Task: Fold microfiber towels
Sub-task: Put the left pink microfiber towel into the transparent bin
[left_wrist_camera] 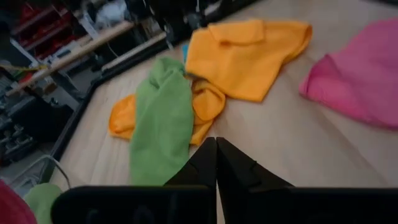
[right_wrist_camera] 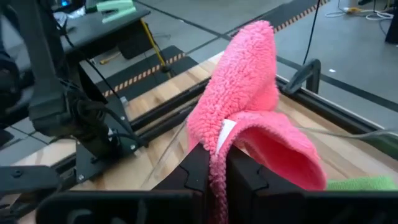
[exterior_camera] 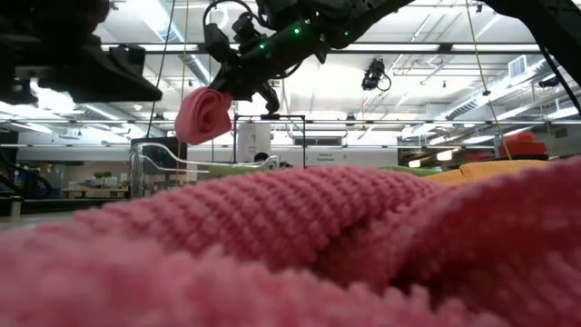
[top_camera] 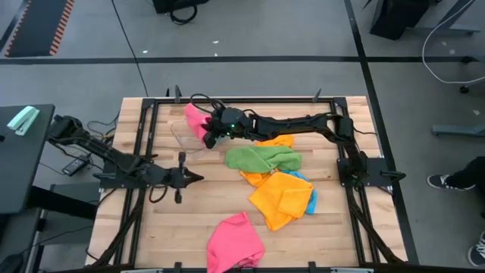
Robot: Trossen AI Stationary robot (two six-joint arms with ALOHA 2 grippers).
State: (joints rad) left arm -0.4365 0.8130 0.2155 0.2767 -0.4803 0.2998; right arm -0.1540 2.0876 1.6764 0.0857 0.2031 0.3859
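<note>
The right gripper [right_wrist_camera: 214,168] clamps a folded pink towel [right_wrist_camera: 245,106] above the clear tub [top_camera: 182,135] — presumably to drop it in — while the left gripper [left_wrist_camera: 216,163] waits, jaws together.

- The low view is mostly blocked by a blurred pink towel [exterior_camera: 300,245] lying close to the lens.
- The blue towel [top_camera: 311,199] is largely covered by an orange towel [top_camera: 282,199].
- The near pink towel [top_camera: 235,243] is cut off at the high view's lower edge.
</note>
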